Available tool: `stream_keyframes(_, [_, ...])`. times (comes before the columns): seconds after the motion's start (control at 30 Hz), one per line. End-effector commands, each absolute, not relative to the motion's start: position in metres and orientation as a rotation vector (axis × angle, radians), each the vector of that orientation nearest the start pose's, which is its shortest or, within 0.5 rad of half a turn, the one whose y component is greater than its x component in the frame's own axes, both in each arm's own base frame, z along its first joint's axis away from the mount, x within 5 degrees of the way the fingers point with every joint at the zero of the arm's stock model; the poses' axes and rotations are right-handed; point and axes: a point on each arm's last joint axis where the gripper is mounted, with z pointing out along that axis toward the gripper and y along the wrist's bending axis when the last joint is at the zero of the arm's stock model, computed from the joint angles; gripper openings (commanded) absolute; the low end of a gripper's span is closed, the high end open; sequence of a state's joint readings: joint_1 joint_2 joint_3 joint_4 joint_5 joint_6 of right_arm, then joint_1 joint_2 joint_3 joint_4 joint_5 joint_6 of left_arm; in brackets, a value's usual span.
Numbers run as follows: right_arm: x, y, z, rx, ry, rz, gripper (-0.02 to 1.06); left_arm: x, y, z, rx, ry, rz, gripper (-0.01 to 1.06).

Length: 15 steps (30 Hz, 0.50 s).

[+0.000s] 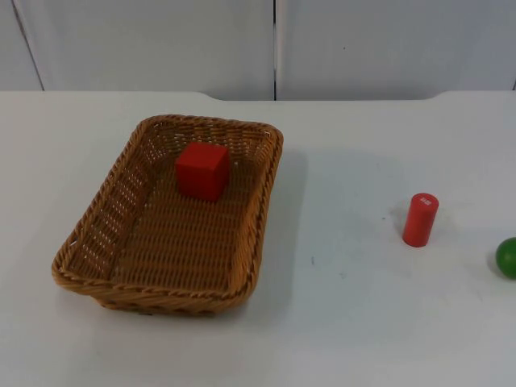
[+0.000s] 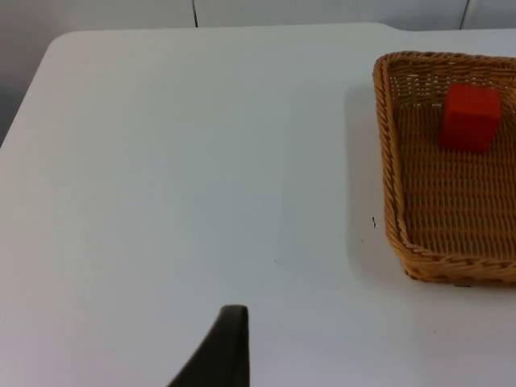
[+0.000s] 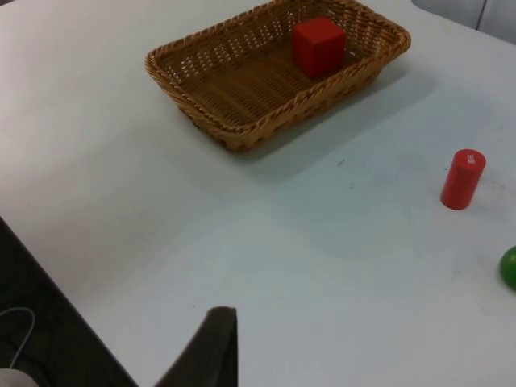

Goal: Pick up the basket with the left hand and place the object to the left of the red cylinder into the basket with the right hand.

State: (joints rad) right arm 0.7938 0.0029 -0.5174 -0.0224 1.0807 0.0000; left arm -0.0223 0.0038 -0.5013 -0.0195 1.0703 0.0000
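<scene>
Basket (image 1: pixel 121 286) on the bench (image 1: pixel 355 322) at the frame's centre left, red cube (image 1: pixel 201 169) already inside, nothing lifted.

From the top view, the basket's long axis runs away from the camera, the cube toward its far end. I judge the left tool (image 2: pixel 230 347) nearer it. The red cylinder (image 1: pixel 420 219) stands upright at centre right, well apart from the basket, with a white mark on top too small to read. A green object (image 1: pixel 507 258) sits at the right edge. The right tool (image 3: pixel 211 347) waits. I cannot tell how either tool is set.
</scene>
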Motion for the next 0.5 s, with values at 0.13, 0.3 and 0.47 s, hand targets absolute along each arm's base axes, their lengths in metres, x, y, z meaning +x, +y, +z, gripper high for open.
stream_keyframes(0.13, [-0.0036, -0.0068, 0.2797, -0.799, 1.92, 0.456, 1.05, -0.0049, -0.0009, 0.2749, 0.025, 2.062, -0.039, 1.05])
stream_keyframes(0.3, [-0.0036, -0.0068, 0.2797, -0.799, 1.92, 0.456, 1.05, -0.0049, -0.0009, 0.2749, 0.025, 2.062, -0.039, 1.05])
stream_keyframes(0.47, [-0.0036, -0.0068, 0.2797, -0.799, 1.92, 0.456, 1.05, -0.0049, -0.0009, 0.2749, 0.025, 2.062, -0.039, 1.05])
